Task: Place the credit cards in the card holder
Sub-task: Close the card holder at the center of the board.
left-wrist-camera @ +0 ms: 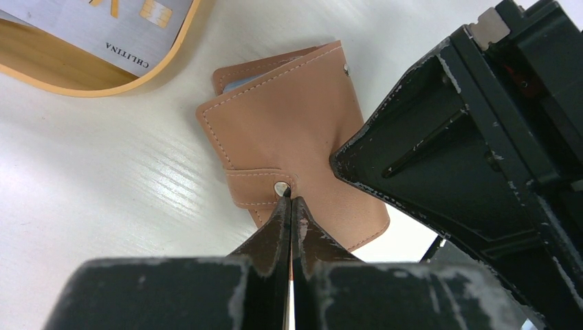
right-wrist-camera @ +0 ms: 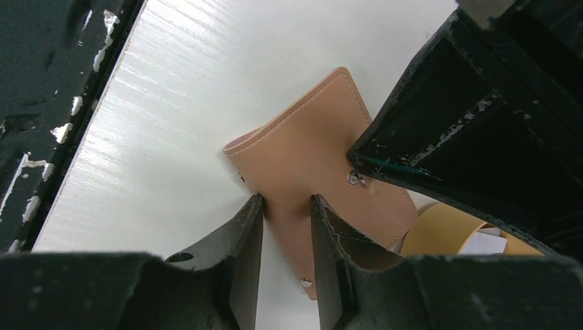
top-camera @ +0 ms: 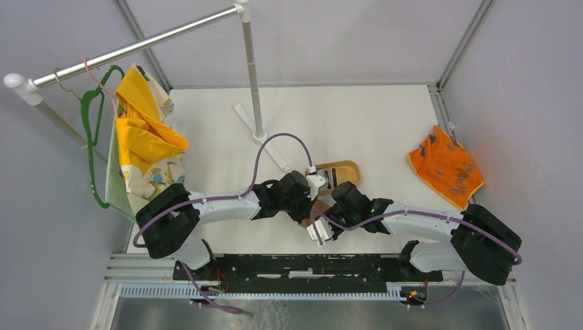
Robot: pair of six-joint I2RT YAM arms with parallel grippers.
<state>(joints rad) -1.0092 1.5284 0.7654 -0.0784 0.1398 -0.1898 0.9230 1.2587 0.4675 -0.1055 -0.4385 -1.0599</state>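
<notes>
The card holder, a tan-brown leather wallet, lies folded shut on the white table between both arms, mostly covered by them in the top view. My left gripper is shut, its tips pressing beside the snap on the wallet's strap. My right gripper comes in from the opposite side. Its fingers stand a little apart, closed on a strip of the wallet's near flap. Printed credit cards lie in the tan oval tray. A blue edge peeks from the wallet's top.
The oval tray sits just beyond the wallet. A clothes rack's pole and foot stand behind it. Yellow patterned garments hang on the left. An orange cloth lies at the right. Grey walls close in the table.
</notes>
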